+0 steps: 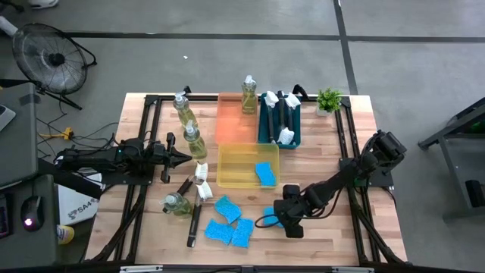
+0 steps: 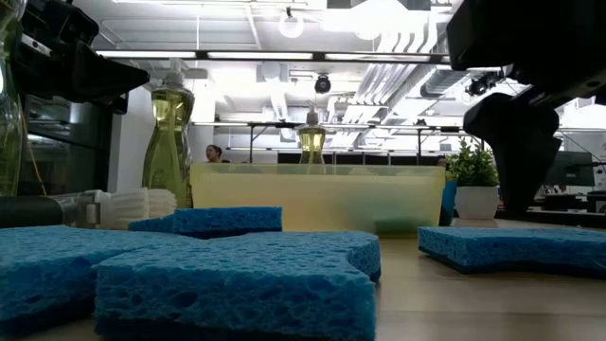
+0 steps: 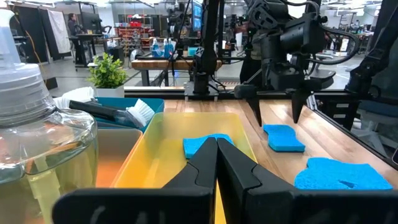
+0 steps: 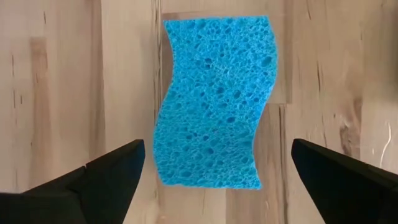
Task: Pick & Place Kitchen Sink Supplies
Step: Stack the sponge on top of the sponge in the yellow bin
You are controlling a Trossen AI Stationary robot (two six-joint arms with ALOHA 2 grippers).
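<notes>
My right gripper (image 4: 217, 150) is open and points down over a wavy blue sponge (image 4: 214, 99) that lies flat on the table near the front (image 1: 270, 216). Its fingers stand on either side of the sponge without touching it. My left gripper (image 3: 216, 155) is shut and hovers level at the yellow tray's left side (image 1: 182, 158), beside a standing soap bottle (image 3: 31, 143). Another sponge (image 1: 265, 173) lies in the yellow tray (image 1: 227, 152). More sponges (image 1: 227, 220), a standing bottle (image 1: 176, 203) and dish brushes (image 1: 198, 201) are on the table.
The teal tray (image 1: 263, 121) holds dish brushes (image 1: 282, 114). A soap bottle (image 1: 248, 95) stands on the orange tray (image 1: 229, 121). Two more bottles (image 1: 183, 108) stand at the far left, and a potted plant (image 1: 329, 100) sits at the far right. Black frame rails run along the table's sides.
</notes>
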